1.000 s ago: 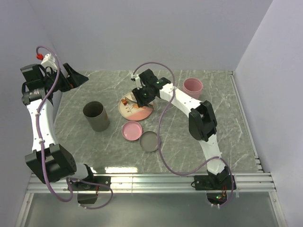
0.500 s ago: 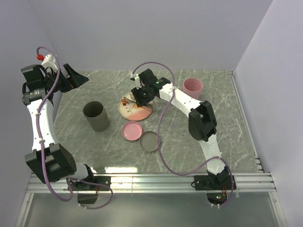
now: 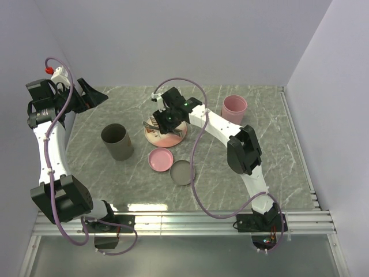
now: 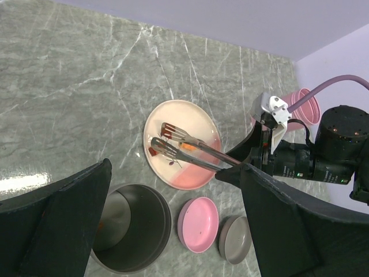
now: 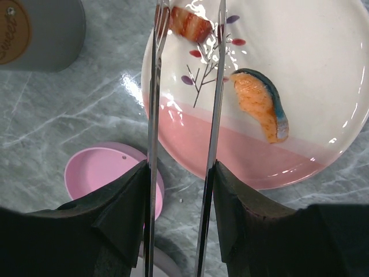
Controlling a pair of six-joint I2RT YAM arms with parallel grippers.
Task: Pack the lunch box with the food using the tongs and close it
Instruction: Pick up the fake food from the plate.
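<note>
Toward the far edge of the bench point(image 3: 277, 144) we see the plate point(image 5: 323, 69), with the right tool point(image 5: 180, 190) over it and the left tool point(image 3: 89, 95) gaping empty at the far left corner. The right tool grips the tongs point(image 5: 153, 104), which point toward the left edge, an orange-brown chunk point(image 5: 190, 24) lying between their parted tips, a second piece point(image 5: 259, 104) just outside.

My right wrist view cuts the tongs point(image 5: 153, 115) off at its top edge, tips unseen. From above, my right arm point(image 3: 216, 122) covers part of the plate point(image 3: 170, 137), and the food point(image 5: 259, 104) is too small to tell there.
</note>
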